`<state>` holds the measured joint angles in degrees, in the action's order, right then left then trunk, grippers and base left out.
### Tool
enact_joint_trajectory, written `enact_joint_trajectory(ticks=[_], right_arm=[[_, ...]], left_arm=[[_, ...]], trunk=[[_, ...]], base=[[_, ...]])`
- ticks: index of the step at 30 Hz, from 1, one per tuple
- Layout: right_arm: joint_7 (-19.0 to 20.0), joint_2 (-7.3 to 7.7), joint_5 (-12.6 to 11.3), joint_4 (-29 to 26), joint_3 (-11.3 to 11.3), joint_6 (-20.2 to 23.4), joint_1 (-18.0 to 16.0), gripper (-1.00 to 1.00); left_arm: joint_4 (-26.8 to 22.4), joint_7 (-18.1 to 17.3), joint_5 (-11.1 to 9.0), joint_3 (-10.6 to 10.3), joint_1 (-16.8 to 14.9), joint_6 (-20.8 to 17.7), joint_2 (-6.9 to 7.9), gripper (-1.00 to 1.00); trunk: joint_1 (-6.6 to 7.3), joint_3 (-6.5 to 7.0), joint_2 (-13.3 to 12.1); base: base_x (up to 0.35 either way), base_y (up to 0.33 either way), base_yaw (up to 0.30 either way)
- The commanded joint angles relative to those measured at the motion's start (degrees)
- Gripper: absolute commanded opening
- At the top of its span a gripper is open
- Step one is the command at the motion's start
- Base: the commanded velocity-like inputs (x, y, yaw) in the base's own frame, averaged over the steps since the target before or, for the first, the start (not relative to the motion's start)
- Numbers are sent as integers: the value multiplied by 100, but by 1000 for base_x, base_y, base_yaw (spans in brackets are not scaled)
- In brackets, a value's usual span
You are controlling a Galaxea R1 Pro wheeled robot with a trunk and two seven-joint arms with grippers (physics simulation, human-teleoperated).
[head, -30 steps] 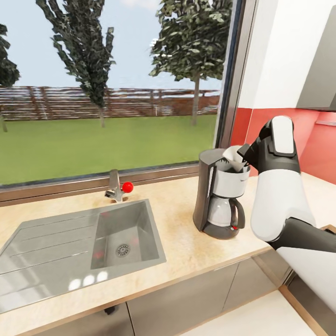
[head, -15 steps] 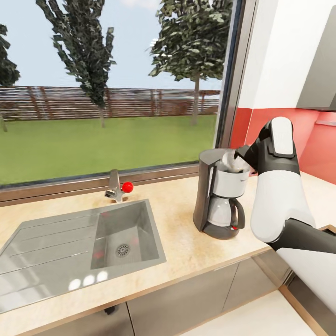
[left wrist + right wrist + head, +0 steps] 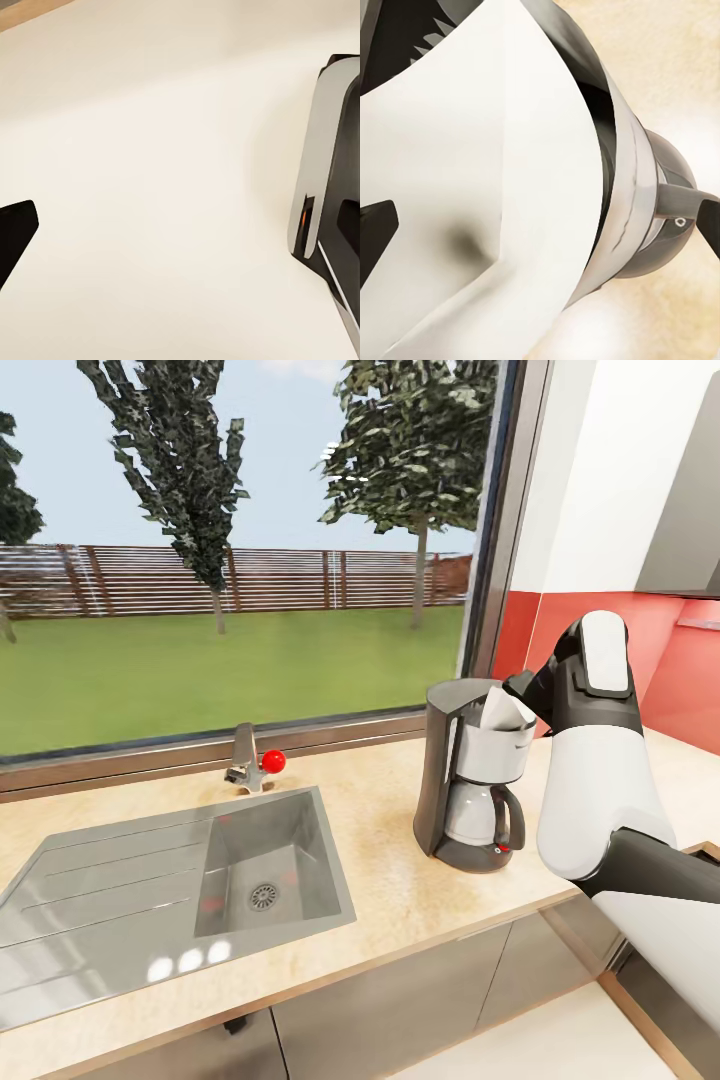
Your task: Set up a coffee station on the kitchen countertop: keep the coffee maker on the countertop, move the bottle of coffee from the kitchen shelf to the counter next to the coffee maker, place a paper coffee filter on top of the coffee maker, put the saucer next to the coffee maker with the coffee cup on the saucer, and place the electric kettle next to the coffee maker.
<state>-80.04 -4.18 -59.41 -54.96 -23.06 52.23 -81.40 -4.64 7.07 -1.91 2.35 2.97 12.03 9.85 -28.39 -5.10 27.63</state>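
The grey-and-silver coffee maker (image 3: pixel 470 780) stands on the beige countertop (image 3: pixel 380 860), right of the sink. The white paper coffee filter (image 3: pixel 503 710) sits tilted in its open top. My right gripper (image 3: pixel 522 688) hovers just right of the filter, at the machine's upper edge. In the right wrist view the filter (image 3: pixel 487 187) spreads wide over the machine's top, with one dark fingertip (image 3: pixel 375 232) far out at the picture's edge, so my right gripper (image 3: pixel 540 225) looks open. My left gripper (image 3: pixel 187 217) hangs open over a pale floor. Bottle, saucer, cup and kettle are out of view.
An inset steel sink (image 3: pixel 150 900) with a faucet (image 3: pixel 245 760) and red knob (image 3: pixel 272 761) lies left of the coffee maker. A large window runs behind the counter. A red backsplash (image 3: pixel 690 660) and a wall cabinet (image 3: pixel 690 510) are at the right.
The filter has gone from being held at the gripper's tips to sitting in the coffee maker's top. The right gripper has stayed almost in place.
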Motion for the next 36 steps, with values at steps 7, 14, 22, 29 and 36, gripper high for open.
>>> enact_joint_trajectory(ticks=[7,14,22,29,36], right_arm=[[-56,-4,-49,-10,-14,59,-7,100],[-5,-7,-73,-65,4,55,-7,100],[106,-26,-81,-69,11,51,-7,100],[111,-30,-82,-49,7,51,-7,100],[111,-22,-86,-25,4,51,-7,100]], left_arm=[[-10,-4,-20,20,2,10,-1,100],[-10,-4,-20,20,2,10,-1,100],[-10,-4,-20,15,2,10,-1,100],[-10,-4,-20,11,2,10,-1,100],[-10,-4,-20,11,2,10,-1,100]], trunk=[[-3,-11,10],[-3,-11,10],[-3,-11,10],[-3,-11,10],[-3,-11,10]], base=[[0,0,0],[0,0,0],[0,0,0],[-37,0,0],[-203,0,0]])
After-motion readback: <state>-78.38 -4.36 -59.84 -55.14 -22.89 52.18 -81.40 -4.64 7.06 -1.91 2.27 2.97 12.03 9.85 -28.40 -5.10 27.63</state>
